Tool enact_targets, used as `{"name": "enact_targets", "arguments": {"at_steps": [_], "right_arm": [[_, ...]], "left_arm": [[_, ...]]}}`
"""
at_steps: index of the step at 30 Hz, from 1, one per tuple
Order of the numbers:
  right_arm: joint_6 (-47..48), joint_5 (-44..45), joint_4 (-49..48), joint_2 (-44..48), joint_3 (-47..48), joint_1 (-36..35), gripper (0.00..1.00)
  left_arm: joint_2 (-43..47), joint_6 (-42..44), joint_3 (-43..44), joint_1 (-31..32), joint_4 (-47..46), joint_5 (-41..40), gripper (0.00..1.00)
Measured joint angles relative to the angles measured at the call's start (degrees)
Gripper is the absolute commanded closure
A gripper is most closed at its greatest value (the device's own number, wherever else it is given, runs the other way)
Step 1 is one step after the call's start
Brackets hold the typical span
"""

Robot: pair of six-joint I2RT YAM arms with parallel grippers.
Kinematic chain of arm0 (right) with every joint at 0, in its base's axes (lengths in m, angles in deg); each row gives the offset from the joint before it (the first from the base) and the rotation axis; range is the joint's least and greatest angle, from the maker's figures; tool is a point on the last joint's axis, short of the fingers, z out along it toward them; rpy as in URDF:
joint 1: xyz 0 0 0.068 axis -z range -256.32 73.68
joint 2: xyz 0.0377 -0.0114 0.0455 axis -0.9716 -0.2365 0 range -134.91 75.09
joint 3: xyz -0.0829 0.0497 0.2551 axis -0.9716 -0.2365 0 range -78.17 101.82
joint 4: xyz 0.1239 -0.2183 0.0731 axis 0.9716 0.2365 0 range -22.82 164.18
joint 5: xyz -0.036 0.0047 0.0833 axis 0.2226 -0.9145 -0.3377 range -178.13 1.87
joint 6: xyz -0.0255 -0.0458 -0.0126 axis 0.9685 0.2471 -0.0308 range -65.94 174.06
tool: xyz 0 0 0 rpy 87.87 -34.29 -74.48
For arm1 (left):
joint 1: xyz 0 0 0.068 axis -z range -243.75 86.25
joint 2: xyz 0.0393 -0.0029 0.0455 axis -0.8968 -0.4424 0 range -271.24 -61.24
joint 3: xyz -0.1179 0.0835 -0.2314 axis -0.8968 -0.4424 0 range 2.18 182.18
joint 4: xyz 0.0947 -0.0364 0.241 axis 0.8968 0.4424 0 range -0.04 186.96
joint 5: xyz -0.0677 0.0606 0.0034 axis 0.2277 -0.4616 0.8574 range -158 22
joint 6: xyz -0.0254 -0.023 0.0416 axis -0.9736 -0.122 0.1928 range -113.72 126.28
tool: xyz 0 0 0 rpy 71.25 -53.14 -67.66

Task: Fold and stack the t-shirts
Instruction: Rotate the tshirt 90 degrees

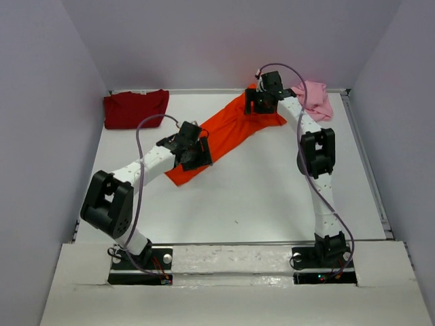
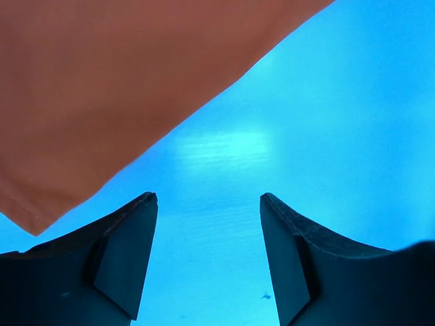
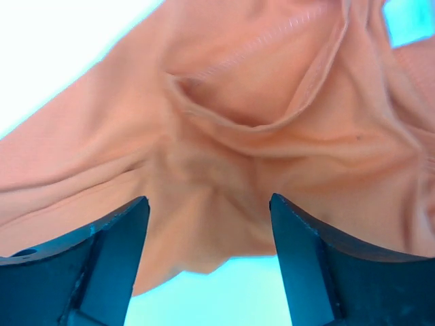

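A bright orange t-shirt (image 1: 228, 132) lies stretched in a diagonal band across the middle of the white table (image 1: 272, 190). My left gripper (image 1: 197, 151) hovers at its near-left end. In the left wrist view the left gripper (image 2: 207, 200) is open over bare table, with the orange cloth (image 2: 115, 88) just beyond its fingertips. My right gripper (image 1: 259, 103) is over the far-right end. There the right gripper (image 3: 209, 200) is open above the rumpled orange cloth (image 3: 231, 136), holding nothing. A dark red t-shirt (image 1: 136, 109) lies flat at the back left. A pale pink t-shirt (image 1: 315, 100) is bunched at the back right.
Grey walls close in the table on the left, back and right. A raised rail (image 1: 367, 163) runs along the right edge. Bare table surface lies between the orange shirt and the arm bases (image 1: 231, 261).
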State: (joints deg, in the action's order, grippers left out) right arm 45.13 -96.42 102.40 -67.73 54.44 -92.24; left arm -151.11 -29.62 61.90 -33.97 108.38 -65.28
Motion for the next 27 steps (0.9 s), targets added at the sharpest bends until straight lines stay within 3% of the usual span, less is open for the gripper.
{"name": "enact_targets", "arguments": {"at_steps": [2, 7, 10, 13, 22, 27], "right_arm": [[0.35, -0.74, -0.35, 4.02, -2.4, 0.0, 0.2], [-0.26, -5.53, -3.54, 18.34, -9.38, -0.68, 0.18], [-1.4, -8.94, -8.2, 24.81, -14.21, -3.1, 0.18], [-2.08, -11.17, -12.15, 26.77, -18.64, -8.07, 0.19], [-5.11, -15.82, -13.42, 15.61, -22.82, -23.41, 0.2], [-7.61, -16.79, -13.27, 10.62, -19.85, -28.55, 0.2]], "left_arm": [[0.17, 1.14, 8.31, -0.07, 3.78, -1.62, 0.28], [0.0, 7.08, 38.91, -2.08, 7.96, -6.27, 0.28], [2.32, 9.77, 45.27, -5.38, 6.54, -10.54, 0.28], [4.7, 11.23, 43.41, -8.92, 5.79, -17.44, 0.28], [8.31, 13.81, 12.66, -12.55, -2.32, -32.48, 0.28], [12.17, 14.62, 9.68, -12.96, -5.86, -36.92, 0.28]]}}
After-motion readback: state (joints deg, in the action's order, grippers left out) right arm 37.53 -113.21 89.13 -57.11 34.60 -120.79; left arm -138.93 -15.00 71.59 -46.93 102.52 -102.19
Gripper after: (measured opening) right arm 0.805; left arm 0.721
